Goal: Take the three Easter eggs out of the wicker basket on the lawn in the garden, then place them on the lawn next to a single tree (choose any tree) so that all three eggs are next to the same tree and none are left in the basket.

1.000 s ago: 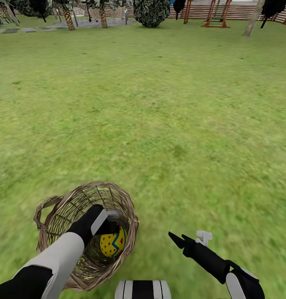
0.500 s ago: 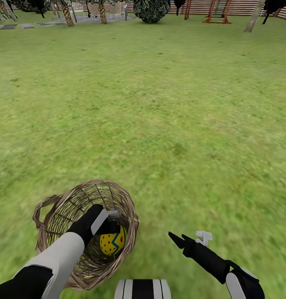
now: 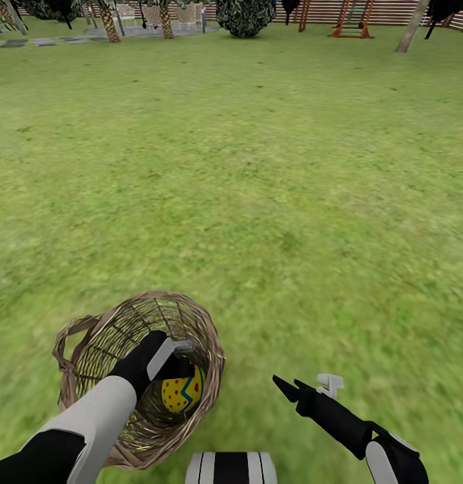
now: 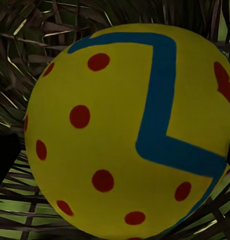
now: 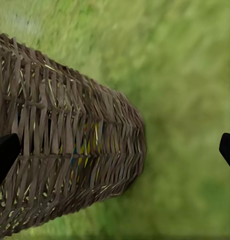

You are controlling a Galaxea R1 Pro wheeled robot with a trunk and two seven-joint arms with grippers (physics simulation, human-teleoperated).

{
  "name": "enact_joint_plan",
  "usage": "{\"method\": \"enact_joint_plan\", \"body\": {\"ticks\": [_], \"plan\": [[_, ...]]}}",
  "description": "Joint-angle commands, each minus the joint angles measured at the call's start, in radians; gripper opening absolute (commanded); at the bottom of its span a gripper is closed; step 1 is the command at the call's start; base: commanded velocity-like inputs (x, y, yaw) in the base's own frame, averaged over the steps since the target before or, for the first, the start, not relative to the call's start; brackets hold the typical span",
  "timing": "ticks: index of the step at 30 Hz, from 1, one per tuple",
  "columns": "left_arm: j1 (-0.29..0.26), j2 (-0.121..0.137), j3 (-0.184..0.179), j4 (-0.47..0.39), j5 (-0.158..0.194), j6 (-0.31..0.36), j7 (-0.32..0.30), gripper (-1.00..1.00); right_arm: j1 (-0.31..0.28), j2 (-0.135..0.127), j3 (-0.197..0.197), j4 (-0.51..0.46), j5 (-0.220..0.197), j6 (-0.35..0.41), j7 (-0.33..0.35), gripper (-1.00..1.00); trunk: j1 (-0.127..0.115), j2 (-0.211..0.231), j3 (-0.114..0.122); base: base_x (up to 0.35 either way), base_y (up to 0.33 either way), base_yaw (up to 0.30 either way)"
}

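From the head view, the left gripper (image 3: 181, 359) is down inside the wicker basket (image 3: 191, 316). It sits right at the top of one Easter egg (image 3: 183, 392), but I cannot tell from here if the fingers are squeezing it. I count one egg in the basket; the arm hides part of the inside. The basket stands on the lawn (image 3: 271, 188), close in front of the robot. The right gripper (image 3: 305, 386) hangs over the grass to the right of the basket, apart from it, and holds nothing. Far away I count one pale grey tree trunk (image 3: 411, 27) by the brown fence (image 3: 386, 13), one round bush (image 3: 244, 17) and one playset (image 3: 352, 23).

In the left wrist view, one big yellow egg (image 4: 130, 130) with red dots and a blue zigzag lies on the wicker. A dark fingertip (image 4: 4, 160) shows at each side of it, spread about as wide as the egg. I cannot tell if they touch it.

In the right wrist view, the two dark fingertips (image 5: 5, 152) are far apart, with nothing between them. Beyond them is the outside wall of one basket (image 5: 70, 150) on the grass (image 5: 190, 100).
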Motion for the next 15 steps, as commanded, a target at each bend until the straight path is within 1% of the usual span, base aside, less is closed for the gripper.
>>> {"method": "enact_joint_plan", "body": {"ticks": [1, 15], "plan": [[0.000, 0.001, -0.006, -0.001, -0.010, 0.005, 0.010, 1.00, 0.000, 0.000, -0.002, 0.000, -0.006, 0.008, 0.001, 1.00, 0.000, 0.000, -0.001, 0.000, 0.000, 0.000], [0.000, 0.002, -0.007, -0.001, -0.009, 0.005, 0.008, 1.00, -0.001, 0.000, -0.002, 0.000, -0.007, 0.008, 0.002, 1.00, 0.000, 0.000, -0.001, 0.000, 0.000, 0.000]]}}
